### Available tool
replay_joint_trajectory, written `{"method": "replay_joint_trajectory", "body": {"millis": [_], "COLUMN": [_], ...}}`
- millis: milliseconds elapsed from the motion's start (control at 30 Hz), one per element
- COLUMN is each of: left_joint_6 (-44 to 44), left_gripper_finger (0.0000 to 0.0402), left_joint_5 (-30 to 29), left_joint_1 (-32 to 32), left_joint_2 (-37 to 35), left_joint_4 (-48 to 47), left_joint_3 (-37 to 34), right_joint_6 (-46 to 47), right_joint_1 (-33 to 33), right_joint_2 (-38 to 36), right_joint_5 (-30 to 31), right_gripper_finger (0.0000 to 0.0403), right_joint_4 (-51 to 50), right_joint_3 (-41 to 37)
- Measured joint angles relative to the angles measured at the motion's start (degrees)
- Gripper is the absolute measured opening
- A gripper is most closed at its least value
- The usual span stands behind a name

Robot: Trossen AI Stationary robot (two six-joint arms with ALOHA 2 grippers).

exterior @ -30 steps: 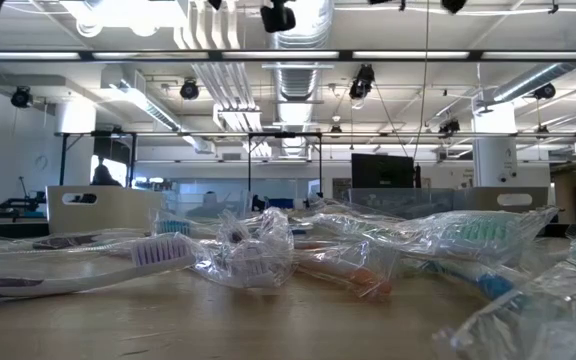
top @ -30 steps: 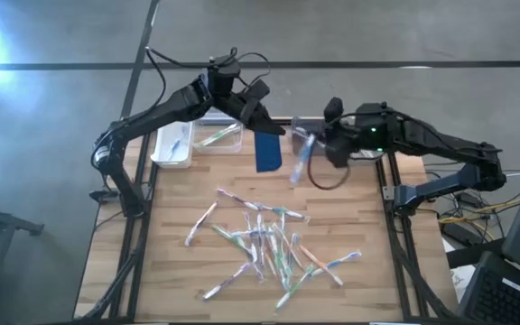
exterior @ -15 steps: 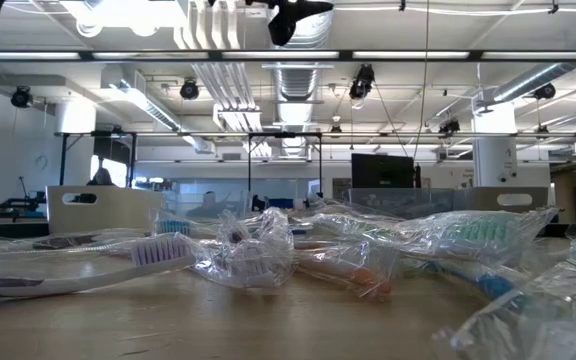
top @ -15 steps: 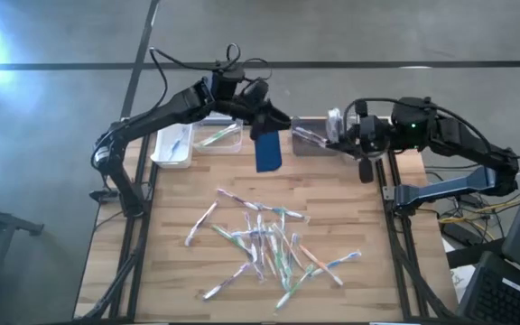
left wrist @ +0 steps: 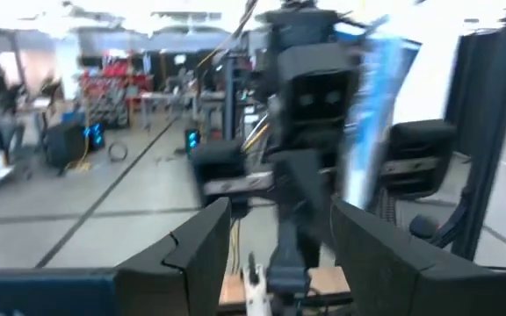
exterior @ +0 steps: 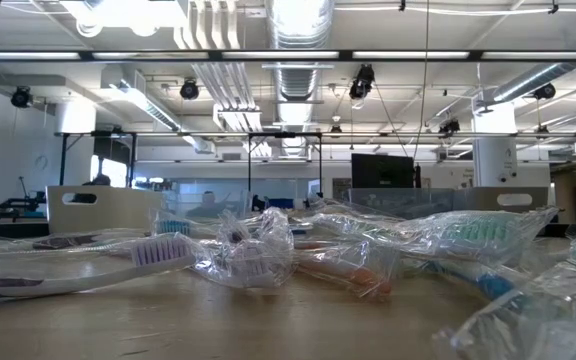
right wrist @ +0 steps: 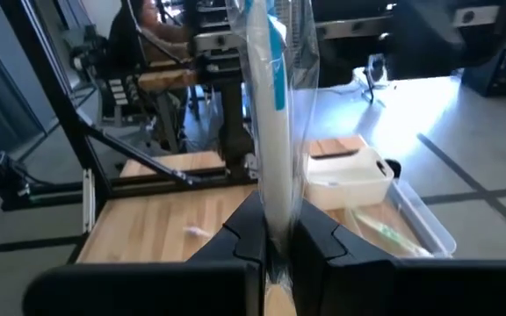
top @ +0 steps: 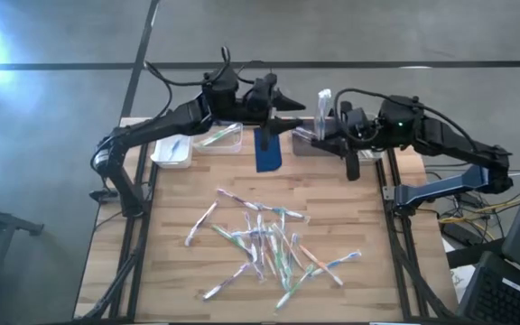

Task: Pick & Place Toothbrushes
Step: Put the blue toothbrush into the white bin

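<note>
Several wrapped toothbrushes (top: 269, 239) lie in a loose pile on the wooden table (top: 179, 208); the low view shows them close up (exterior: 268, 255). My right gripper (top: 326, 129), high over the far edge, is shut on one wrapped toothbrush (right wrist: 275, 114) with a blue stripe, also seen in the high view (top: 323, 102). My left gripper (top: 293, 122) hovers open just left of it, pointing at it, with its fingers (left wrist: 205, 250) apart and nothing between them. More toothbrushes lie in the clear bin (top: 219, 137) and the white bin (top: 171, 149). My right gripper pinches the wrapped toothbrush near its lower end (right wrist: 276, 206) between its two fingers (right wrist: 246, 237). The fingers come in about level from the table's right. The toothbrush is lifted clear and stands roughly upright above the fingers.
A dark blue pad (top: 268, 152) lies at the far middle, below both grippers. A grey bin (top: 303, 144) sits partly under the right arm. Bare wood lies between the bins and the pile.
My right gripper has rolled and risen a little, staying shut; its toothbrush has swung from pointing toward the near edge to standing upright. My left gripper has rolled and swung toward the table's right, nearer the held toothbrush, staying open.
</note>
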Motion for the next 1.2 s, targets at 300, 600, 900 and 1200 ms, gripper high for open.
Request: {"method": "replay_joint_trajectory", "body": {"millis": [300, 600, 900, 1200], "left_joint_6": [-2.6, -3.4, -3.6, -4.0], "left_gripper_finger": [0.0202, 0.0202, 0.0202, 0.0168], "left_joint_5": [0.0, 0.0, 0.3, 0.2], "left_joint_1": [-2.5, -2.6, -2.6, -2.6], "left_joint_2": [0.0, 0.0, 0.0, 0.0], "left_joint_4": [12.4, 12.6, 10.8, 11.0], "left_joint_3": [0.0, 0.0, 0.0, 0.0], "right_joint_6": [0.9, 1.1, 1.7, 1.8], "right_joint_1": [-0.2, -0.2, -0.8, -2.1], "right_joint_2": [2.6, 3.9, 6.2, 6.0], "right_joint_5": [0.2, 0.2, 0.4, 0.4], "right_gripper_finger": [0.0015, 0.0015, 0.0015, 0.0015], "right_joint_4": [2.5, 6.3, 7.5, 7.8], "right_joint_3": [0.0, 0.0, 0.0, 0.0]}}
